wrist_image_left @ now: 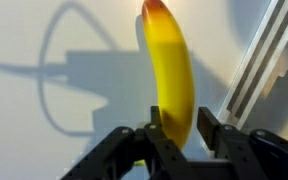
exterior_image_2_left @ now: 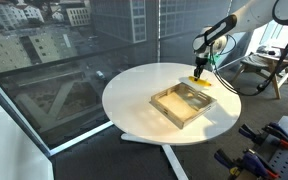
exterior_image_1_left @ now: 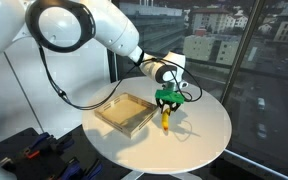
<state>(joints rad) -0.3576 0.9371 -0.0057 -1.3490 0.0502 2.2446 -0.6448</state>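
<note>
Item: Robotiq gripper, pointing down over a round white table, fingers opening around a banana. The banana is tilted steeply down beneath the gripper, its lower tip at or just above the tabletop (contact cannot be told in any view). The wrist view alone shows the release: both dark fingers are beside the yellow fruit, which runs away from the gripper to an orange-tinged tip over the shadow of arm and cable. Both exterior views alone show the surroundings. A shallow wooden tray lies flat on the table just beside the gripper, apart from the banana. In an exterior view the tray sits nearer the camera than the gripper.
</note>
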